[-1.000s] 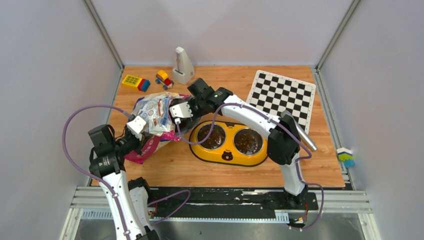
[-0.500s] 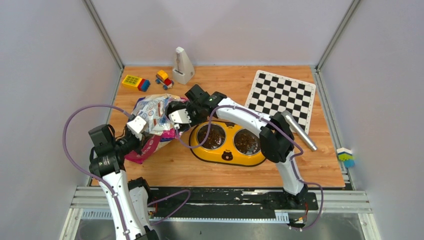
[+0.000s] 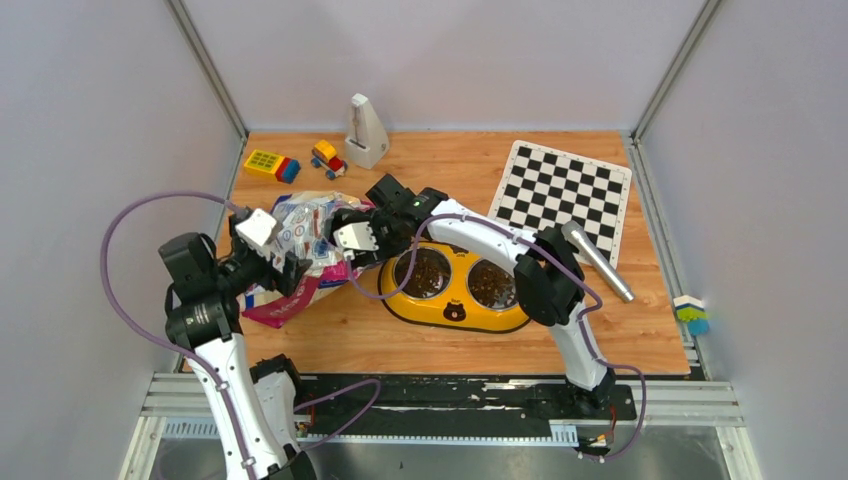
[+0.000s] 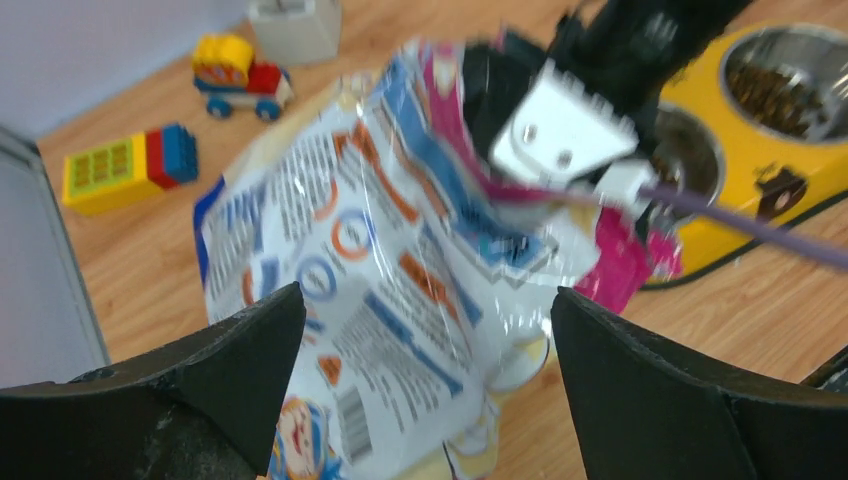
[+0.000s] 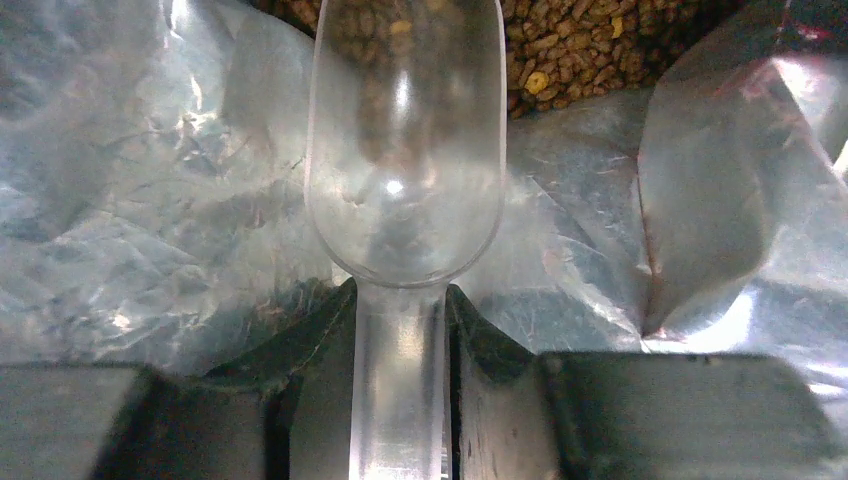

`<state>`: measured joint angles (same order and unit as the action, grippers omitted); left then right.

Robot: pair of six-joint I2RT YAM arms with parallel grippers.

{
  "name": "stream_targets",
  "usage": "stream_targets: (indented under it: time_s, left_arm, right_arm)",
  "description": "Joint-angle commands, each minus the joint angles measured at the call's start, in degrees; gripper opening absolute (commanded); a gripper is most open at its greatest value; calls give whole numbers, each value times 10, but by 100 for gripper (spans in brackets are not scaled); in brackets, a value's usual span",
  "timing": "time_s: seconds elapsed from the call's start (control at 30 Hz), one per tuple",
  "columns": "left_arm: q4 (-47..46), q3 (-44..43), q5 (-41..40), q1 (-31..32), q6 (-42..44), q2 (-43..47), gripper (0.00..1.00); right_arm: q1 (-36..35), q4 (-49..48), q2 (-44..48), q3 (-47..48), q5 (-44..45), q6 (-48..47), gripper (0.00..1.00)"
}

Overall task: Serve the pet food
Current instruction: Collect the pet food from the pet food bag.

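Note:
The glossy cat food bag [image 3: 305, 230] lies on its side left of the yellow feeder [image 3: 455, 312], mouth toward the feeder. My left gripper [image 3: 288, 272] is open, its black fingers [image 4: 240, 350] spread either side of the bag's printed face [image 4: 400, 300] and not gripping it. My right gripper [image 5: 400, 300] is inside the bag's silver lining, shut on the handle of the clear scoop [image 5: 405, 150]. The scoop's bowl points at the pet food [image 5: 580, 40], brown kibble piled deeper in the bag. Kibble [image 3: 427, 272] also lies in both steel bowls.
A chessboard [image 3: 565, 190] lies at the back right, with a metal cylinder [image 3: 598, 262] near its front corner. A white metronome-like object [image 3: 365, 132], a toy truck [image 3: 327, 157] and a yellow block [image 3: 270, 163] stand at the back left. Grey walls enclose the table.
My left gripper has let go of the bag, opened wide and risen a little. The right gripper has pushed the scoop further down into the bag.

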<state>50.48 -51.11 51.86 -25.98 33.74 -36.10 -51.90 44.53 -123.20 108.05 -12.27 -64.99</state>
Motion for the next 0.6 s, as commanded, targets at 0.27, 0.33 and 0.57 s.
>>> stream_targets:
  time_s: [0.27,0.33,0.57]
  left_arm:
    - [-119,-204,0,121,-220,-160,89]
    - [-94,-209,-41,174,-203,-180,81]
    - [-45,-219,-156,268,-167,-231,51]
  right_arm:
    - [-13,-29,7,3,18,38,0]
    - [-12,-29,8,2,19,39,0]
    - [-13,-34,16,-8,19,40,0]
